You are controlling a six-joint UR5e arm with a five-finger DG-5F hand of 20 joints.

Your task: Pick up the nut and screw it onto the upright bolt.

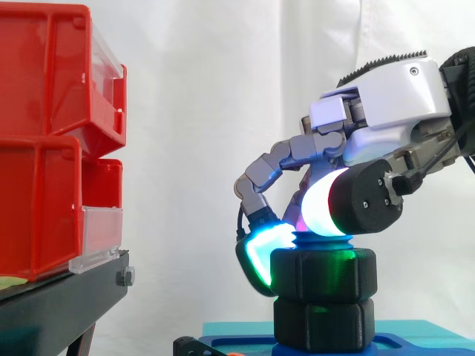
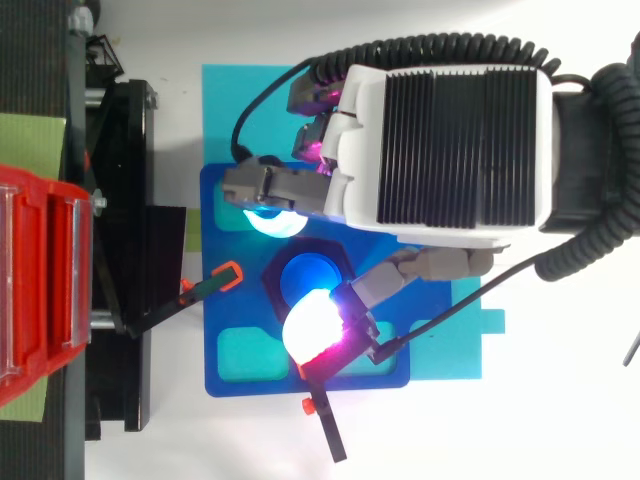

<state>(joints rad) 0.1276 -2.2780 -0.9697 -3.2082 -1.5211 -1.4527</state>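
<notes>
Two glowing pads of the hand (image 1: 393, 96) are close about the top of the nut (image 1: 323, 273) in the side view, the fingers (image 1: 260, 248) curled down but not closed on it. The nut sits on the upright bolt (image 1: 318, 239), whose blue threaded tip shows just above it. A second black collar (image 1: 323, 322) lies directly beneath, on the blue plate (image 1: 245, 343). The nut looks like chunky, rigid plastic (light for its bulk, I would judge). Its flat flanks give the pads something to bear on, though smooth faces may slip under turning, so opposite flats seem the best hold. The red bins (image 1: 44, 133) on their black stand (image 1: 59, 304) are well apart, leaving open room on that side.

In the top view the nut (image 2: 338, 253) rings the bolt (image 2: 298, 272) near the plate's (image 2: 212, 200) middle, with a cyan pad on one side and a white-magenta pad on the other. A black clip with an orange tip (image 2: 212, 284) points at the nut from the bin side and lies near it. A finger sweeping round could meet it, while the white surface (image 2: 450, 440) beyond the plate is free
</notes>
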